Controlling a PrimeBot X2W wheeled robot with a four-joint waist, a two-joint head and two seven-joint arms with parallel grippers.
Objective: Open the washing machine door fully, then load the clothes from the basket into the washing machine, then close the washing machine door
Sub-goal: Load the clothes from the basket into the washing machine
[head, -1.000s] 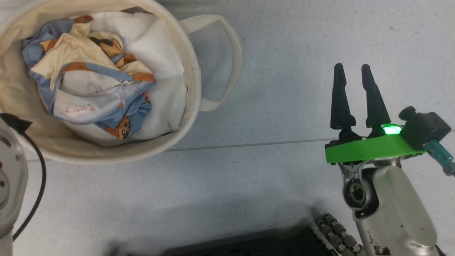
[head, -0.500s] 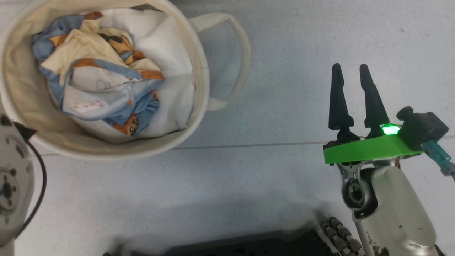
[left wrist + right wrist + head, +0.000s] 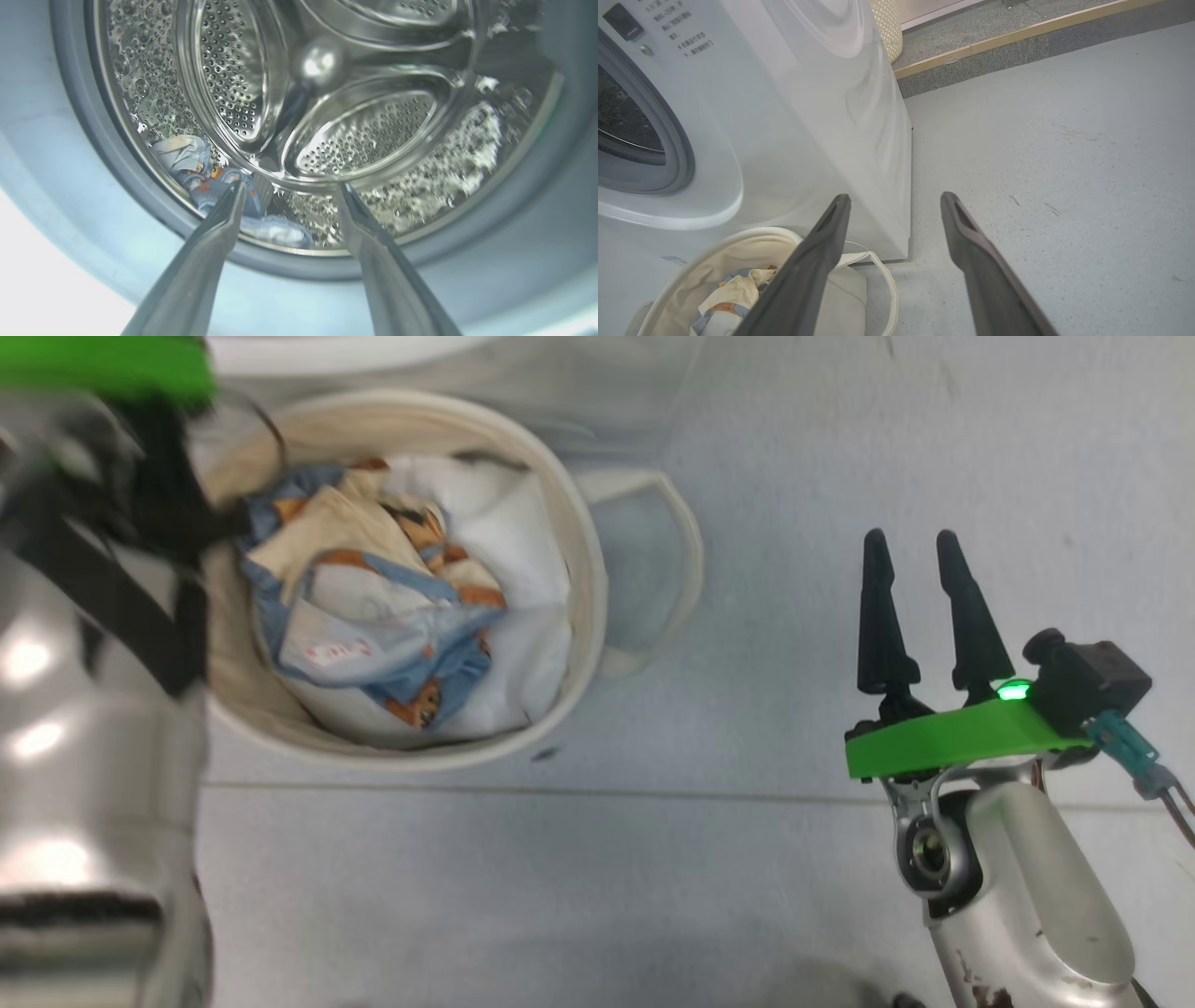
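Observation:
The cream basket (image 3: pixel 583 569) stands on the floor with blue bear-print and cream clothes (image 3: pixel 373 616) bunched on white padding inside it. My left gripper (image 3: pixel 290 186) is open and empty at the mouth of the washing machine, pointing into its steel drum (image 3: pixel 355 135). One blue bear-print garment (image 3: pixel 201 179) lies at the drum's bottom, just past the left fingertip. My right gripper (image 3: pixel 910 537) hangs open over bare floor, right of the basket. In the right wrist view, this gripper (image 3: pixel 894 198) faces the white washing machine (image 3: pixel 808 116) with the basket (image 3: pixel 878 280) below. The washing machine door is out of view.
My left forearm (image 3: pixel 93 709) covers the head view's left edge, beside the basket. A grey gasket (image 3: pixel 117 182) rings the drum opening. Grey floor (image 3: pixel 1041 163) stretches to the right of the washer, up to a raised kerb (image 3: pixel 1017 35) at the back.
The head camera has swung, so the basket sits lower and further right in its picture. My left forearm has come into that view. The left gripper has opened. The right gripper stays open.

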